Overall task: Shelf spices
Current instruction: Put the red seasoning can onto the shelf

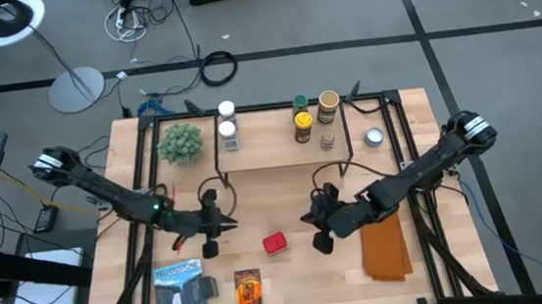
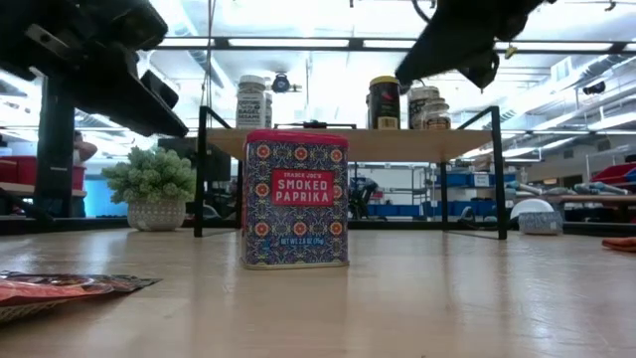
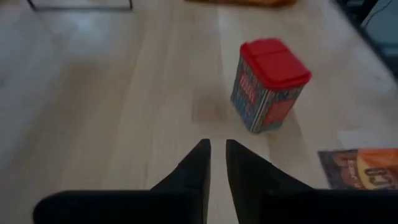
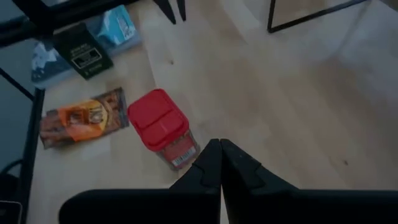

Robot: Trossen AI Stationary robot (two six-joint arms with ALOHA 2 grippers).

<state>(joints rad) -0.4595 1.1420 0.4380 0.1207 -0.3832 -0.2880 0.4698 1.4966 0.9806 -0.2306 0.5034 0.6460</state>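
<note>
Your left gripper (image 1: 212, 244) hangs over the table (image 1: 291, 268) in front of the shelf (image 1: 280, 141), its fingers (image 3: 198, 168) nearly together with only a thin gap and nothing between them. The red box (image 1: 275, 243) stands upright on the table just to its right, apart from it; the label reads smoked paprika in the low view. Your right gripper (image 1: 322, 241) is on the other side of that box, near it but not touching, fingers pressed together and empty.

On the shelf you have two white-lidded jars (image 1: 227, 119) towards the left, and a green-lidded jar (image 1: 300, 102), a yellow-lidded jar (image 1: 303, 126) and a tan-lidded jar (image 1: 328, 106) towards the right. The orange-brown packet (image 1: 249, 291) lies flat near the table's front edge, beside the blue-and-white package (image 1: 182, 296). A folded cloth (image 1: 386, 245) lies under your right arm, and a small plant (image 1: 181, 142) sits left of the shelf.
</note>
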